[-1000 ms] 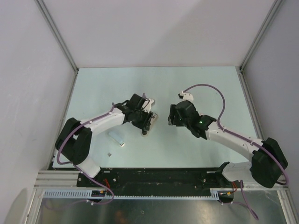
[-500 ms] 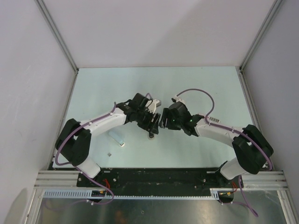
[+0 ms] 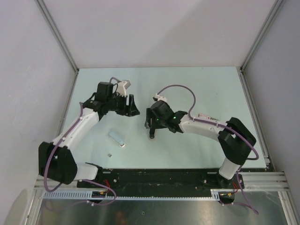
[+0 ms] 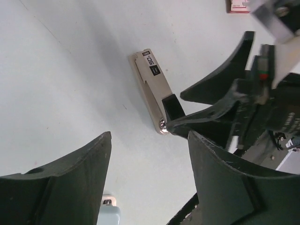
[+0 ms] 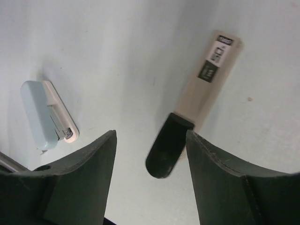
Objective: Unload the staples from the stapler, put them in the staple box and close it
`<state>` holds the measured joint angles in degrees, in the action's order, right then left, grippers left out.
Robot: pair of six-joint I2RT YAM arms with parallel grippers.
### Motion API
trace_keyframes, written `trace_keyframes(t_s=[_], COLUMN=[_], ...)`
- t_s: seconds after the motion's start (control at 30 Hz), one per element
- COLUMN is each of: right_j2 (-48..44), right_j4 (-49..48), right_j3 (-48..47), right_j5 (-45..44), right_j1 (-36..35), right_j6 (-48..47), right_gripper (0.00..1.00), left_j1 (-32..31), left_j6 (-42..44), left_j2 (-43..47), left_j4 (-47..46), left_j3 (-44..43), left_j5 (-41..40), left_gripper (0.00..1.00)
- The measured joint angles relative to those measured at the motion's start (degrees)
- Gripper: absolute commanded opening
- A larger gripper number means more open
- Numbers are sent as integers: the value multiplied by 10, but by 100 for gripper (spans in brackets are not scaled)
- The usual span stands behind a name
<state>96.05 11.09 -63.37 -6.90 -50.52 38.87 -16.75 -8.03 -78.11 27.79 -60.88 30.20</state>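
The stapler [image 5: 206, 79] lies flat on the table, a slim silvery strip with a black end [image 5: 168, 150]. In the left wrist view the stapler [image 4: 152, 89] lies ahead of the fingers. In the top view only its near tip [image 3: 151, 136] shows under the right gripper. My right gripper [image 5: 151, 136] is open and hovers right over the stapler's black end, not closed on it; it also shows in the top view [image 3: 150, 125]. My left gripper [image 3: 132, 107] is open and empty, off to the stapler's left; the stapler shows beyond its fingers in its own view [image 4: 150, 140].
A pale blue-white block [image 3: 117, 138] lies left of the stapler and shows in the right wrist view [image 5: 47, 115]. A tiny grey piece [image 3: 109, 154] lies nearer the front edge. A pinkish box [image 4: 239, 5] peeks in behind the right arm.
My left gripper has let go and drawn back to the left, away from the stapler. My right gripper has moved left and now sits over the stapler on the table.
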Motion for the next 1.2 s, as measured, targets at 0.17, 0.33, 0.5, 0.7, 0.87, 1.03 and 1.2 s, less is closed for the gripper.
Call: trace_keyframes(t_s=[0.17, 0.33, 0.5, 0.7, 0.87, 1.03, 1.2], right_j2=[50, 88, 104, 104, 107, 110, 111], right_j4=[32, 84, 130, 171, 186, 185, 178], right_j3=[-53, -111, -130, -130, -130, -130, -130], right_j5=[-20, -77, -136, -168, -186, -188, -180], right_j1=[-27, -43, -68, -84, -89, -90, -84], right_j6=[-14, -30, -42, -42, -39, -38, -37], right_gripper=[65, 65, 64, 62, 50, 39, 34], left_j1=[0, 0, 0, 0, 0, 0, 0], left_j6=[17, 30, 38, 46, 52, 59, 85], left_j2=[54, 68, 78, 91, 99, 103, 102], left_j4=[7, 10, 16, 19, 21, 21, 23], left_j3=[20, 20, 21, 31, 36, 43, 63], left_j5=[-20, -34, -50, -66, -85, -88, -91], left_gripper=[72, 72, 73, 74, 77, 79, 79])
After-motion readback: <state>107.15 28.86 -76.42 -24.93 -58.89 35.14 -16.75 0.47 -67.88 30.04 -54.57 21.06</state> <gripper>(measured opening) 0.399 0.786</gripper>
